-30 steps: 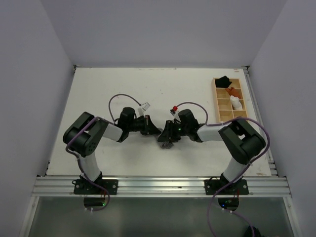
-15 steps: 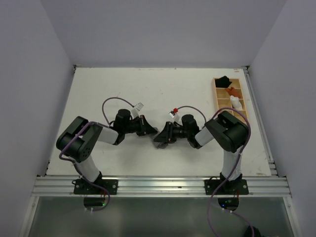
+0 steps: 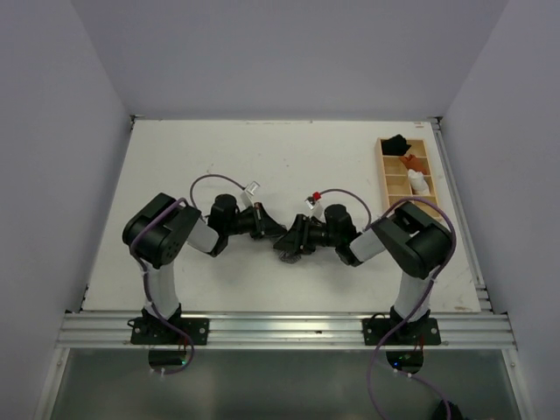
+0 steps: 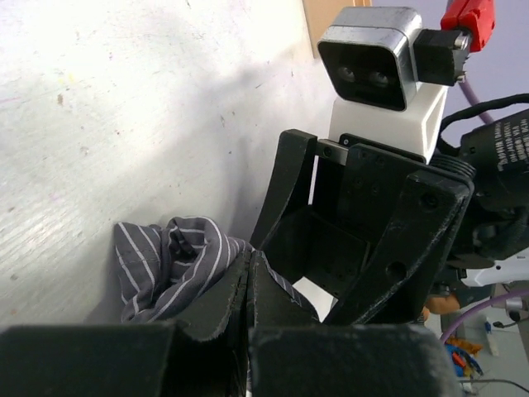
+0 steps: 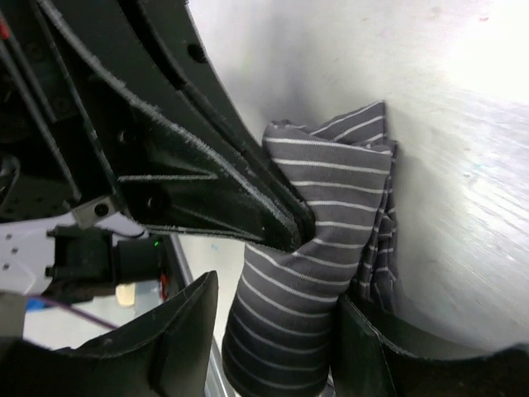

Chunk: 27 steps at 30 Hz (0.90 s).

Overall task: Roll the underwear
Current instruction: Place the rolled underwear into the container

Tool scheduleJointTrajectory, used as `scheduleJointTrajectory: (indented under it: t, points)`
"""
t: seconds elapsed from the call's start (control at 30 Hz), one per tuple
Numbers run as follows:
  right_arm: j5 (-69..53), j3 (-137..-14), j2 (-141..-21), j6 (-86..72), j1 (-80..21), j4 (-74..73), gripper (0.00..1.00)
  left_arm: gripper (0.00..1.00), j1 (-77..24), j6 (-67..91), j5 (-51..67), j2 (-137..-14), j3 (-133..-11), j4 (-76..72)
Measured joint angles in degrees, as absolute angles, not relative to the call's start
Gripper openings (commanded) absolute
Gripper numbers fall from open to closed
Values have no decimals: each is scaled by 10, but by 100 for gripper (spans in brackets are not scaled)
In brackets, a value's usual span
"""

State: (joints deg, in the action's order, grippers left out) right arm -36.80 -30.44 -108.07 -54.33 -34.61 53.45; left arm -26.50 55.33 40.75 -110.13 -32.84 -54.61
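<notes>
The underwear (image 5: 339, 178) is a grey cloth with thin white stripes, bunched into a loose roll on the white table between the two arms (image 3: 286, 255). My left gripper (image 4: 250, 263) is shut, its fingertips pressed together and tucked into a fold of the cloth (image 4: 169, 256). In the right wrist view the left gripper (image 5: 293, 227) pokes into the roll from the upper left. My right gripper (image 5: 277, 298) is open and straddles the lower end of the roll. One finger (image 5: 372, 356) touches the cloth and the other (image 5: 182, 339) stands a little apart.
A wooden compartment tray (image 3: 382, 175) lies at the table's right edge, holding a black bundle (image 3: 396, 142), an orange one (image 3: 411, 162) and a white one (image 3: 420, 182). The two grippers (image 3: 262, 223) nearly touch at the table's middle. A metal rail (image 3: 289, 328) runs along the near edge.
The right gripper's jaws have spread wider around the roll. Both arms shifted at their elbows, and the grippers stayed together at the cloth.
</notes>
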Motion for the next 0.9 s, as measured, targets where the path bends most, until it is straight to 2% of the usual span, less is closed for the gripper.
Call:
scheduleJointTrajectory:
  t: [0.37,0.9]
  points:
    - [-271,-370,-988,-509,-357,246,61,0,-274,522,412,-1119,-343,-553]
    - [-144,-369,-894,-479,-359,101,64,0,-291,498,403,-1129,-349,-567]
